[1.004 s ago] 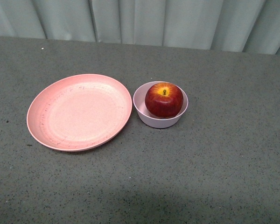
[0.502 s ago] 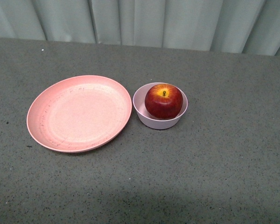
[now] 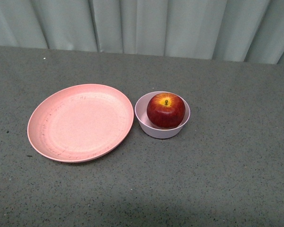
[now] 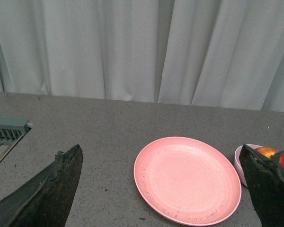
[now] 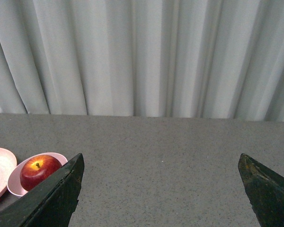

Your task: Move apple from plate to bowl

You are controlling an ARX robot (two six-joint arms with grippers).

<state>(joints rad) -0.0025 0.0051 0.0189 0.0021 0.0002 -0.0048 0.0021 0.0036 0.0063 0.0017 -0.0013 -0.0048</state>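
The apple (image 3: 166, 109) sits in the bowl (image 3: 151, 128) (stem up), just right of the bare plate (image 3: 80, 123). Both grippers, left (image 4: 163, 189) and right (image 5: 161, 189), are spread wide, holding nothing.

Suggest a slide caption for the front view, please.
Apple sits in the bowl beside the empty pink plate on a grey table.

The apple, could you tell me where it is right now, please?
In the front view, the apple sits inside the bowl, just right of the plate.
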